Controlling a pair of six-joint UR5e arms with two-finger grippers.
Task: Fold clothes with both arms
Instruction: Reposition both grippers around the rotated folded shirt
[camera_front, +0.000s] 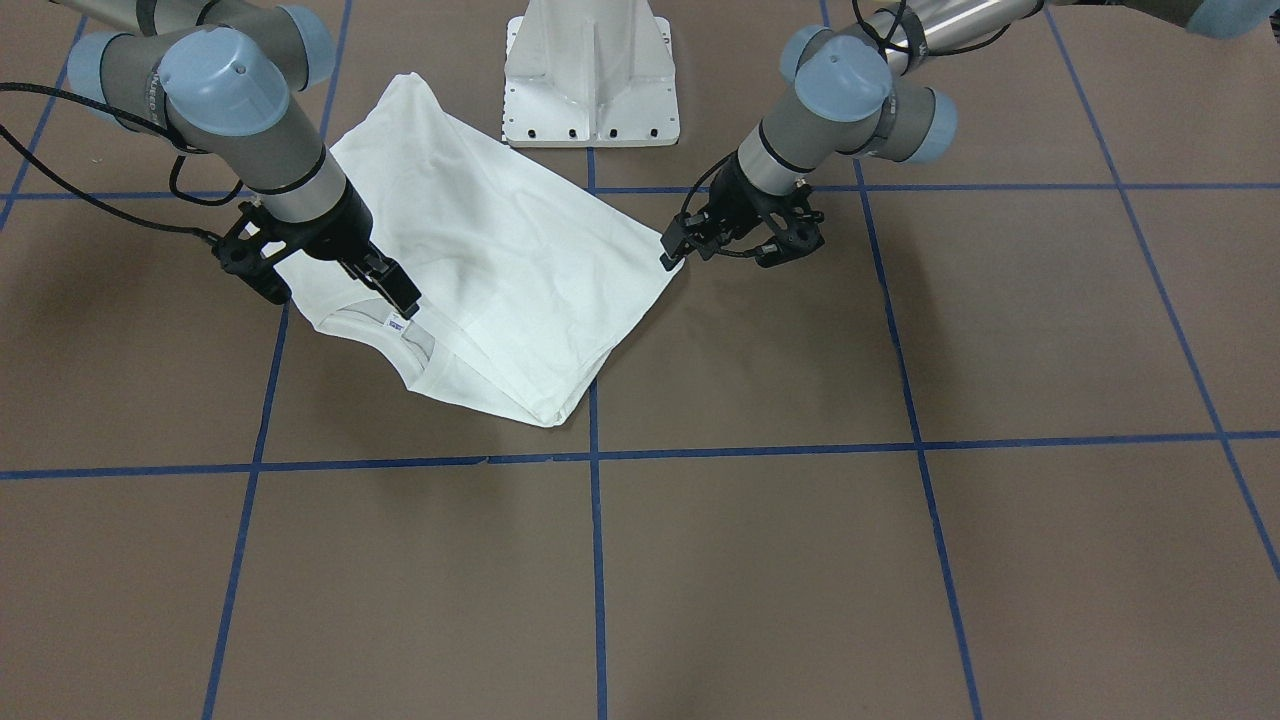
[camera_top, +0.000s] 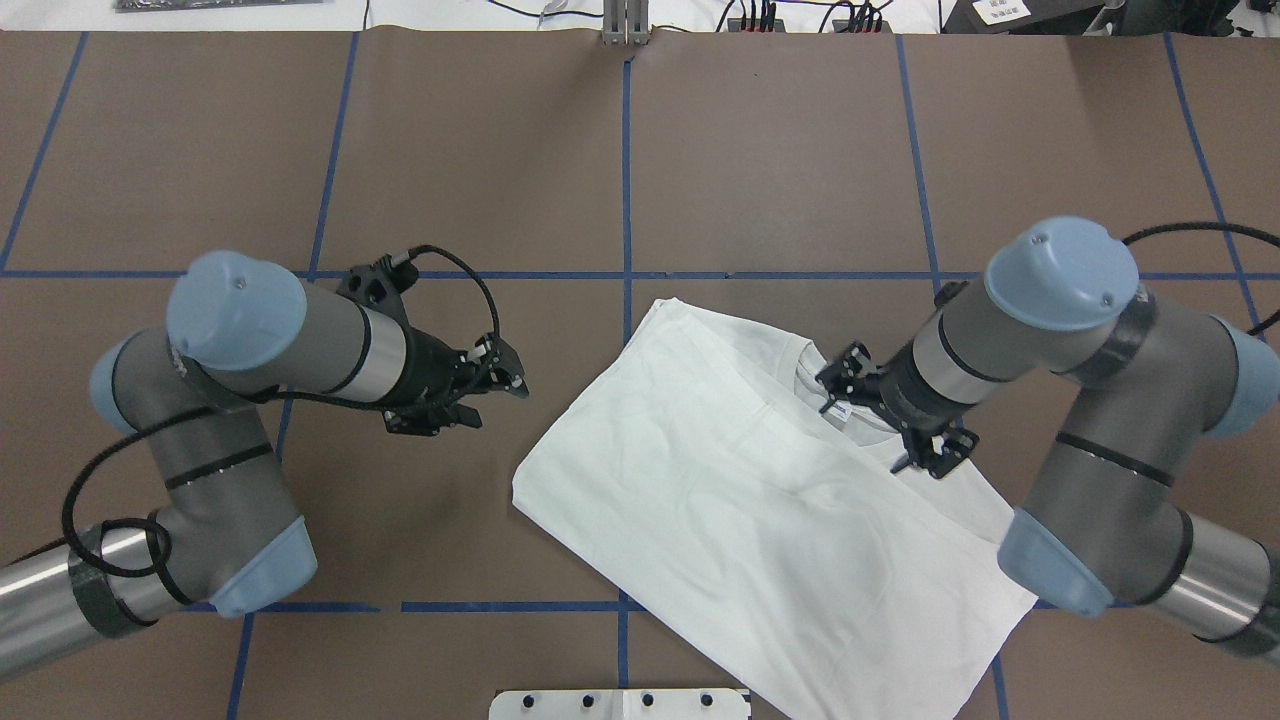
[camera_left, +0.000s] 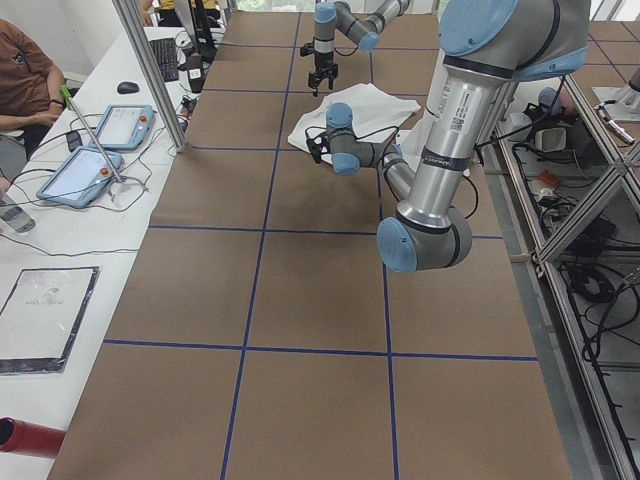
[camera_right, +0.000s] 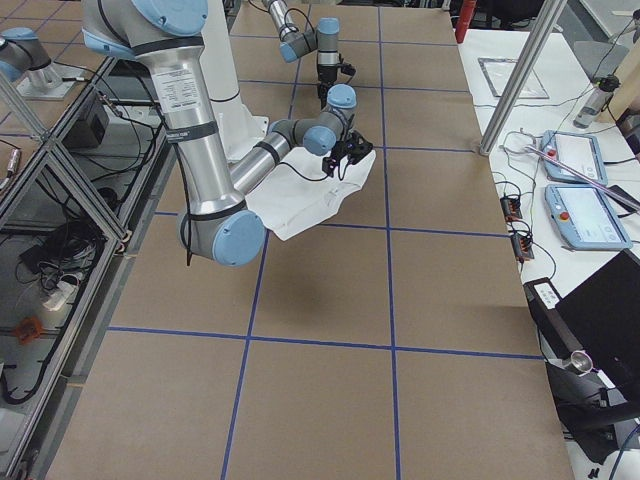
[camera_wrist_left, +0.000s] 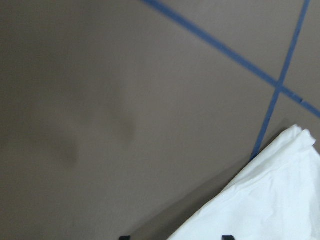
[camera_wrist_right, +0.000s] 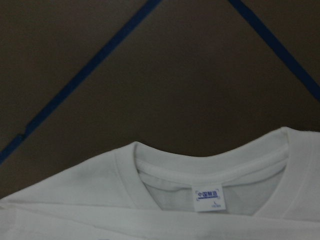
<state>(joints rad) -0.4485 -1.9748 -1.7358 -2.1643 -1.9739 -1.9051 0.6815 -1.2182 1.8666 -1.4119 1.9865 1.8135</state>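
Note:
The white T-shirt (camera_front: 500, 250) lies folded in a slanted oblong on the brown table, on my right side in the overhead view (camera_top: 740, 500). Its ribbed collar (camera_wrist_right: 210, 170) and white-blue neck label (camera_wrist_right: 208, 198) face up; the black text is hidden. My right gripper (camera_front: 400, 298) hovers over the collar by the label (camera_top: 835, 385) and looks open and empty. My left gripper (camera_front: 680, 255) is open at the shirt's near corner (camera_top: 500, 400). In the left wrist view its tips stand apart at the bottom edge, over the shirt's edge (camera_wrist_left: 270, 200).
The white pedestal (camera_front: 590, 70) stands close behind the shirt. Blue tape lines (camera_front: 595, 455) cross the brown table. A side desk with tablets (camera_left: 100, 150) and a seated person (camera_left: 25, 75) lies beyond the table's far edge.

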